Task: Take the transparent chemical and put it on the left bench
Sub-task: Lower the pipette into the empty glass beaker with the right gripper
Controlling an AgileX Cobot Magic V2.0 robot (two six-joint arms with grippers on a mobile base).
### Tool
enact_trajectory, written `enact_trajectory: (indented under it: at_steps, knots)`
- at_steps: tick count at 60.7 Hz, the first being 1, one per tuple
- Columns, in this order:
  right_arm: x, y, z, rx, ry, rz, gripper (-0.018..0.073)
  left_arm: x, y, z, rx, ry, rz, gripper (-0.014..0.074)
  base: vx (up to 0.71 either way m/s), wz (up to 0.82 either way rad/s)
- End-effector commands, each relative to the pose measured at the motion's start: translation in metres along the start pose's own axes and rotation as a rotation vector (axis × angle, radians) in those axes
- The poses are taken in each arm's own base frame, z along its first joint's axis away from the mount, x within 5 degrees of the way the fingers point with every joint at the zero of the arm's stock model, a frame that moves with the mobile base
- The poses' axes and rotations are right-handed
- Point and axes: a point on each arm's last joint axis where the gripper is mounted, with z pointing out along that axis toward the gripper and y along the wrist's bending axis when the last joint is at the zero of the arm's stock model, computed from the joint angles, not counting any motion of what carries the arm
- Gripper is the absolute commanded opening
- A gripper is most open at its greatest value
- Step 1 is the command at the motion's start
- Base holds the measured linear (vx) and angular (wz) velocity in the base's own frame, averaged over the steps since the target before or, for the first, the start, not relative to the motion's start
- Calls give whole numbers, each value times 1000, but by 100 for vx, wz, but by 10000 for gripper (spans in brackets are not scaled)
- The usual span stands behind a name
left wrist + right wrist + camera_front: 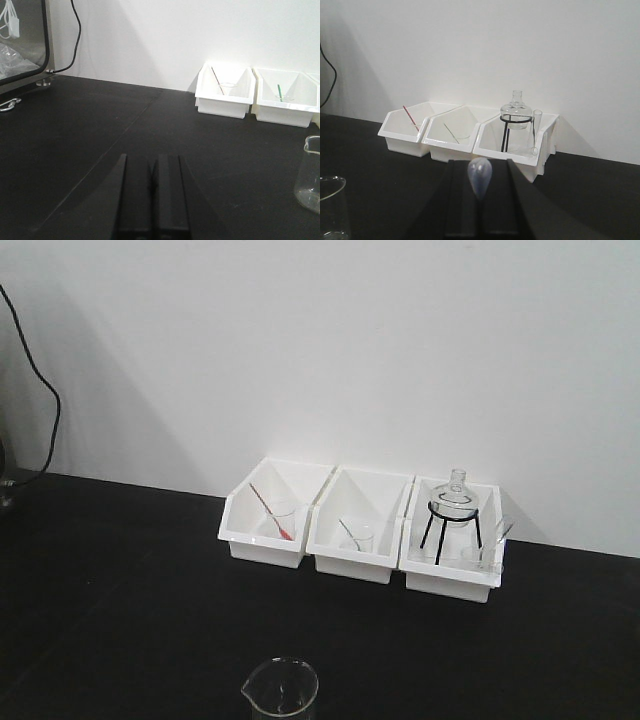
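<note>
My right gripper [480, 164] is shut on the transparent chemical, a translucent whitish dropper [479, 176]; its rounded bulb sticks up between the two black fingers and its stem is hidden below. It is held above the left bench [375, 175], the matte black top under the white wall, short of the three white bins. My left gripper [150, 160] is shut and empty, low over the bench [100, 120]. Neither gripper shows in the front view.
Three white bins [355, 535] line the wall: one holds a red-tipped stick [272, 512], one a small beaker, one a round flask on a black tripod [455, 502] and a test tube. A glass beaker [280, 690] stands nearer. A framed box [25, 45] and cable sit far left.
</note>
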Motion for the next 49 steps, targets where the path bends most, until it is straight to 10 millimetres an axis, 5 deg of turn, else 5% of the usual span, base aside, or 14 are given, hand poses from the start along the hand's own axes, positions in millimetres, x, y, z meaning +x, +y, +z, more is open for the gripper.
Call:
enact_trajectory:
  at_steps: [1, 13, 20, 26, 40, 49]
  knots:
    - [-20, 7, 5, -77, -119, -11, -3, -3, 0, -1, -2, -81, -9, -3, 0, 0]
    - [-73, 38, 28, -420, -193, -265, -3, -3, 0, -1, -2, -81, -9, -3, 0, 0]
    - [-115, 50, 58, -518, -250, -278, -3, -3, 0, -1, -2, -81, -9, -3, 0, 0]
    - [-129, 64, 96, -571, -217, -253, -2, -3, 0, -1, -2, -81, -9, -3, 0, 0]
    - [-124, 131, 181, -645, -87, -154, -3, -3, 0, -1, -2, -81, -9, -3, 0, 0]
    - [-103, 167, 223, -668, -49, -122, -3, -3, 0, -1, -2, -81, -9, -3, 0, 0]
